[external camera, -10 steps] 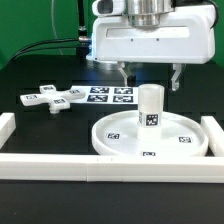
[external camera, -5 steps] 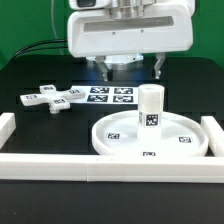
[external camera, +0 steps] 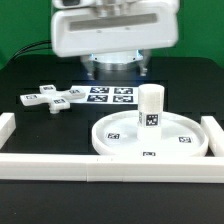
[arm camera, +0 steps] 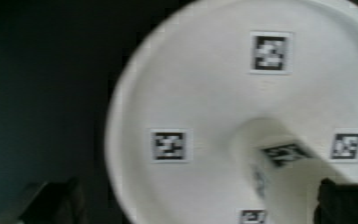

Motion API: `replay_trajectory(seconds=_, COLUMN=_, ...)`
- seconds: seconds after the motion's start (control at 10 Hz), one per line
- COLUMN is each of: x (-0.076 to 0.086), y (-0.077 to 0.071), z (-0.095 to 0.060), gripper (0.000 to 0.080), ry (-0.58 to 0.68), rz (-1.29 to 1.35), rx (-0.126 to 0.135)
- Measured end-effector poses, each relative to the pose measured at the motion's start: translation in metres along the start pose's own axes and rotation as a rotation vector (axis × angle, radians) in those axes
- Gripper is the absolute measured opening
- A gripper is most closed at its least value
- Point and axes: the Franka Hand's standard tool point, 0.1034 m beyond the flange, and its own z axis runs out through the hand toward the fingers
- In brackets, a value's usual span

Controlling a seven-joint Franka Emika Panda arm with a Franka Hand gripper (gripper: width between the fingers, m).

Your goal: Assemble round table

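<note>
Exterior view: the gripper [external camera: 119,65] hangs at 12 o'clock above the round disc [external camera: 105,140], well apart from it. The cylinder leg [external camera: 150,108] stands upright at the disc's centre. The cross-shaped base [external camera: 52,98] lies on the table at the disc's 10 o'clock, beside the marker board [external camera: 110,95].

Wrist view: the fingertips [arm camera: 43,205] stand fully apart and hold nothing. The disc and leg [arm camera: 286,155] lie below them.

no readable text or numbers, only black-and-white square tags [external camera: 113,126] on disc [external camera: 130,141], leg [external camera: 150,104], cross-shaped base [external camera: 55,98], marker board [external camera: 110,95]
</note>
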Motion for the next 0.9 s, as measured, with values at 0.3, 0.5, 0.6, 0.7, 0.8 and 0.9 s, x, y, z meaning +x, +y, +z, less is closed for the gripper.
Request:
replay_trajectory(seconds=0.3, x=0.003, y=0.021, z=-0.006, gripper=0.0649, ry=0.006, rz=-0.011, rx=-0.004)
replay_trajectory(seconds=0.5, x=0.003, y=0.023, z=-0.006, gripper=0.0649, ry=0.006, rz=-0.008, rx=-0.004)
replay_trajectory(seconds=0.6, x=0.003, y=0.028, z=-0.006, gripper=0.0649, ry=0.018, rz=0.010, rx=-0.012)
replay_trajectory(seconds=0.7, x=-0.006, y=0.047, z=-0.009, gripper=0.0649, ry=0.023, rz=0.043, rx=-0.025)
replay_trajectory(seconds=0.8, x=-0.018, y=0.071, z=-0.010, gripper=0.0649, ry=0.016, rz=0.077, rx=-0.036)
replay_trajectory(seconds=0.9, x=-0.021, y=0.077, z=-0.009, gripper=0.0649, ry=0.013, rz=0.086, rx=-0.040)
